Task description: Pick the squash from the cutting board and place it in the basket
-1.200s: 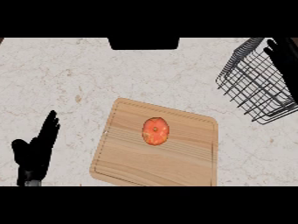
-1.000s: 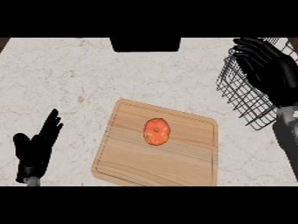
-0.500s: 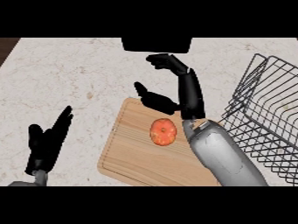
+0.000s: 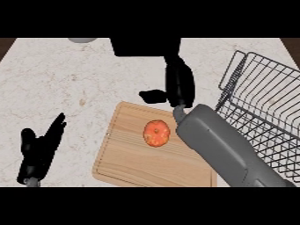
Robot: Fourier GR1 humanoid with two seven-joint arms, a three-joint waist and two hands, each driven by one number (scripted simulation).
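A small orange-red squash [image 4: 156, 132], rounded and slightly mottled, lies on a pale wooden cutting board [image 4: 133, 162]. It sits in the board's upper middle, nearer the far edge than the near one, and nothing is touching it. No brand, label or writing can be read on the squash, the board or anything else in view.

The right hand [image 4: 178, 85] is black and hangs over the counter beyond the board's far edge, up and slightly to the right of the squash and apart from it. Its fingers point away from the robot and look straight and held together, while the thumb [image 4: 153, 95] juts out to the left; it holds nothing. Its grey forearm [image 4: 220, 147] runs diagonally from the lower right of the view, passing over the board's right side just beside the squash.

To the right of the forearm stands a dark wire basket [image 4: 269, 114], tilted in the view, its open grid showing the counter beneath. It is beside the board, not touching it as far as can be seen.

The left hand [image 4: 40, 149] rests at the lower left, well apart from the board, fingers straight and pointing up, holding nothing.

Everything sits on a light, marbled stone counter [image 4: 61, 79].
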